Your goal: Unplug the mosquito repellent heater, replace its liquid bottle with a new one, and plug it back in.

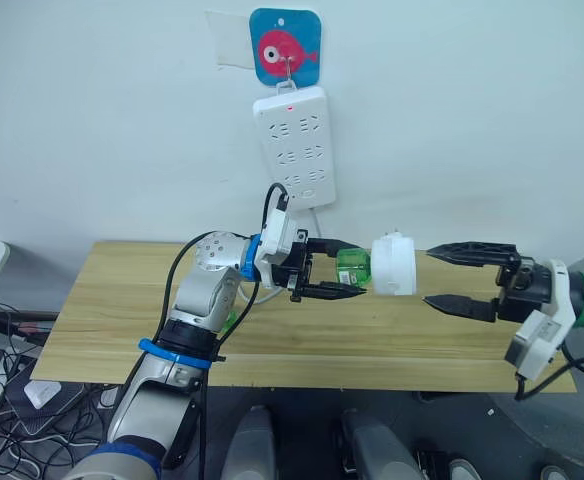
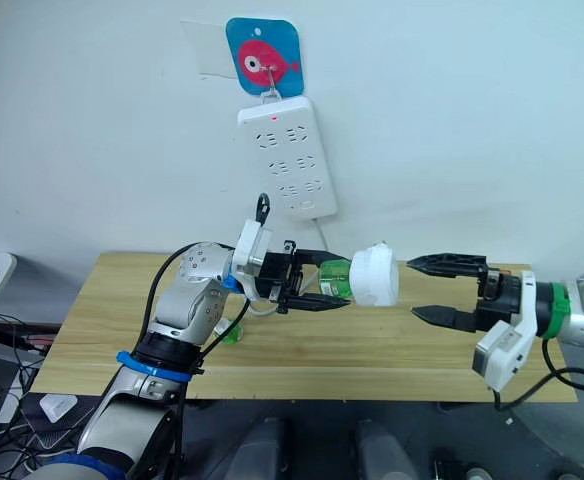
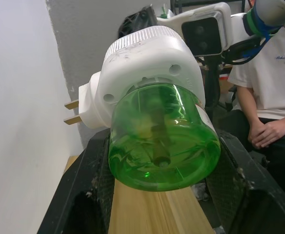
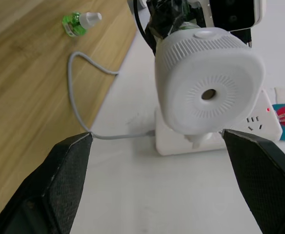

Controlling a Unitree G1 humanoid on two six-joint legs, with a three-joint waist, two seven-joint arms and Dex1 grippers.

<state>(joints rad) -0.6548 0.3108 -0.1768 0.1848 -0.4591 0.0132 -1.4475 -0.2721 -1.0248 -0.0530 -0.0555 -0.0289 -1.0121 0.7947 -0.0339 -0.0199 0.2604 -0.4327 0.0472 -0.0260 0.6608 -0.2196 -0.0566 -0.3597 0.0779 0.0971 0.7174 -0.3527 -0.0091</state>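
My left gripper (image 1: 324, 272) is shut on the liquid bottle (image 1: 352, 268), a translucent green one held above the table. The bottle's neck sits in the white mosquito repellent heater (image 1: 394, 264), which hangs in the air on it. In the left wrist view the heater (image 3: 147, 63) shows two metal prongs on its side. My right gripper (image 1: 427, 276) is open just to the right of the heater, its tips close to it without touching. The new one (image 4: 79, 22), green with a white cap, stands on the table behind my left arm.
A white power strip (image 1: 294, 145) hangs on the wall under a blue fish hook (image 1: 285, 46), its cable (image 4: 76, 83) trailing down to the wooden table (image 1: 372, 345). A seated person (image 3: 269, 97) shows beyond my right arm.
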